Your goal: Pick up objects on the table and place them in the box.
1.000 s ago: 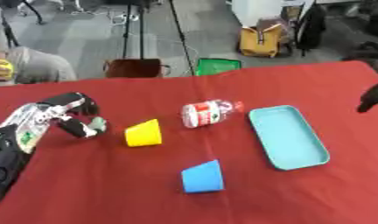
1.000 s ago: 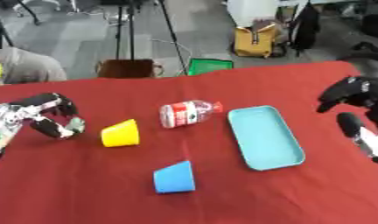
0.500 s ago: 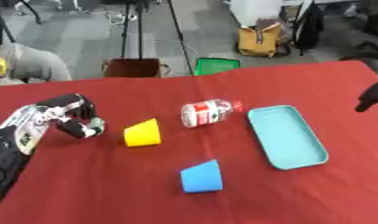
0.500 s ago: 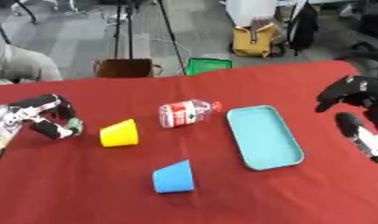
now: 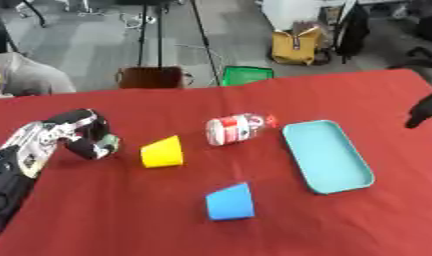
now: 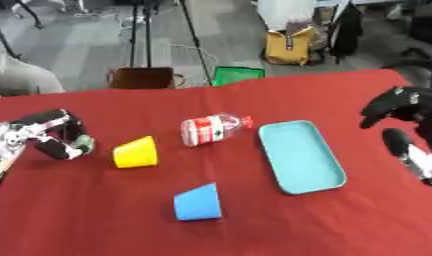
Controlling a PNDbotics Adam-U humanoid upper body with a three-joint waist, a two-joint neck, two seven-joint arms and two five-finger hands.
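Cups, a bottle and a tray lie spread over the red counter. The turquoise tray sits right of centre, shallow and long, with nothing in it. Just to its left the plastic bottle lies on its side, red cap pointing toward the tray, close to it but apart. A yellow cup lies tipped over left of the bottle, its mouth facing right, and I cannot see anything inside it. A blue cup lies on its side nearer the front edge, between the yellow cup and the tray.

The left hand rests at the left side, just beside the yellow cup's base without touching it; its fingers are curled inward and hold a small green-and-white object. The right hand hangs at the far right edge, well apart from the tray, dark fingers bent downward and empty.
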